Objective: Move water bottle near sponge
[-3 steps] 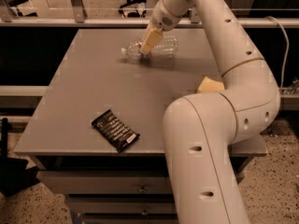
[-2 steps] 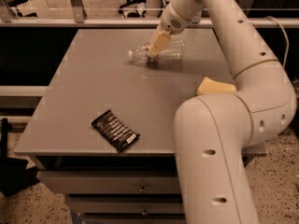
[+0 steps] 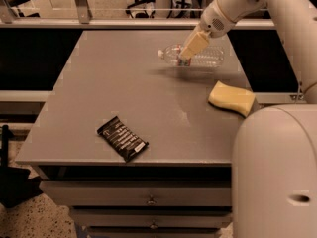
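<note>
The grey counter (image 3: 114, 83) fills most of the view, a flat slab with a drawer front (image 3: 148, 200) under its near edge. Beyond its far edge run a rail and a bright floor with chair legs.

Next in bulk is the robot's pale arm (image 3: 277, 14). One rounded segment swells up in the lower right corner, and another sweeps in from the upper right and bends down toward the far right part of the counter.

The water bottle (image 3: 210, 57) lies on its side at the far right of the counter. Its white cap (image 3: 161, 53) points left and its clear ribbed body runs off to the right. A soft shadow (image 3: 171, 72) sits on the counter just below and left of it, so the bottle seems to be raised off the surface, though I cannot tell for sure.

The black snack bar wrapper (image 3: 122, 138) lies flat near the front edge, left of centre and turned on a diagonal, well apart from everything else.

The pale yellow sponge (image 3: 232, 98) rests at the right edge of the counter, nearer than the bottle and a little to its right. The two are near each other but not touching.

The pincer (image 3: 188, 53) hangs at the arm's tip, slanting down and left. It is closed only partway across the bottle's middle, between the cap and the ribbed body, gripping it there.
</note>
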You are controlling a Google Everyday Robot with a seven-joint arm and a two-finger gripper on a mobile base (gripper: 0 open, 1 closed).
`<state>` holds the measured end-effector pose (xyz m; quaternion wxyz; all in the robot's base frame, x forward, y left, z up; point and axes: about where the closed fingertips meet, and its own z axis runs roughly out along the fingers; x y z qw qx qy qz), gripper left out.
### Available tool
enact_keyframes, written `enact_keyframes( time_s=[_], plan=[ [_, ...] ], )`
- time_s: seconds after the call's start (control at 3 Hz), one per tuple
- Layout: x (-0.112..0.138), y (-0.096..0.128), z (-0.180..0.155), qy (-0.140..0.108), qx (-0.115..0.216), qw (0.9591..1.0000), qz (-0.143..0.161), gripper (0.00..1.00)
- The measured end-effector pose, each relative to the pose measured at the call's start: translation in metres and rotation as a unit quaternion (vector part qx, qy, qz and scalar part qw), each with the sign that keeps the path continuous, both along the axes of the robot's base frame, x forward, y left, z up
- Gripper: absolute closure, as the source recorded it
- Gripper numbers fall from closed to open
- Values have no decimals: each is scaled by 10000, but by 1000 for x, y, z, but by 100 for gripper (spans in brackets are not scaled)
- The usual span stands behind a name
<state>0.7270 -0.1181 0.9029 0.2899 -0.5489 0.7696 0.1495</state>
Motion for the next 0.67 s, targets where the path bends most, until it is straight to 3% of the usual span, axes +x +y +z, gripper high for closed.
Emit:
enact_keyframes(
  time_s=[0.33,0.67],
  plan=[
    [-26,-18,-5,88,97,9997,-225,71],
    [-46,-24,-13,118,214,9993,-271,60]
  ],
)
